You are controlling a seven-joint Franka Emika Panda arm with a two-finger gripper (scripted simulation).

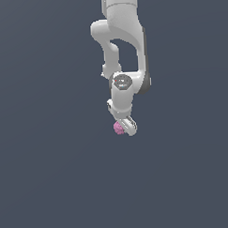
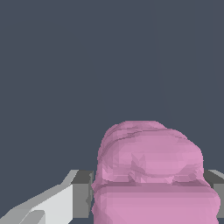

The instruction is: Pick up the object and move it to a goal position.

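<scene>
No readable text, label or number anywhere — none.

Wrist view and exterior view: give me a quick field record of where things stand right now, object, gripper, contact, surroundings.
object: small pink bumpy lump, raspberry-like
object location: at the tip of the gripper, on the exterior view's left side of it
gripper: white, pointing downward below the arm
finger pads: grey pads on both sides of the lump, touching it in the wrist view
grasp: appears shut on the lump
surroundings: plain dark grey-blue background; no goal marker visible
lifted or resting: cannot tell, no surface cue
</scene>
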